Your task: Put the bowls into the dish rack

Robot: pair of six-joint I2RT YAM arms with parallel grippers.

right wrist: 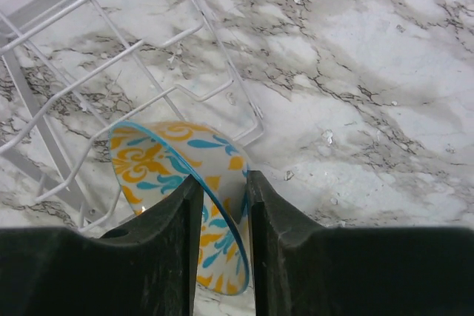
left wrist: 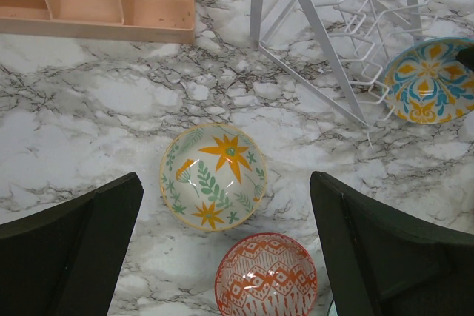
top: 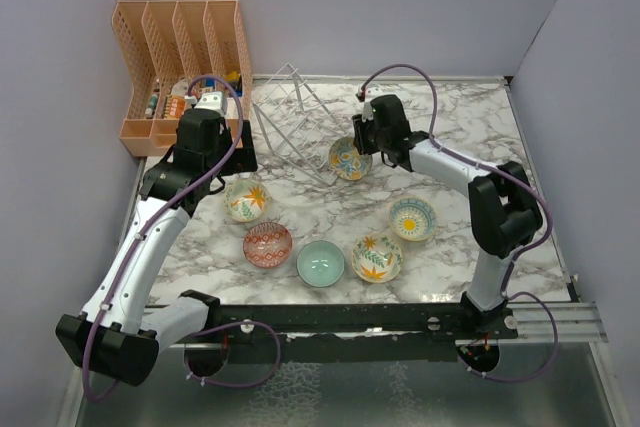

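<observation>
We are pinching the thin rim of the blue-and-yellow bowl (right wrist: pixel 148 155) with our right jaws, just beside the wire rack (left wrist: pixel 316 24). It is looking light, rigid, glossy and breakable. Our left jaws are hanging open above the leaf-print bowl (left wrist: pixel 213 177) on the tabletop (left wrist: pixel 96 109).

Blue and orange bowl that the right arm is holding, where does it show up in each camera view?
Top external: blue and orange bowl, centre, at the dish rack's right end, in the right gripper.
Left wrist: right edge, upper half, beside the rack wires.
Right wrist: bottom, left of centre, rim clamped in the gripper.
Shared landmark: the white wire rack.
</observation>
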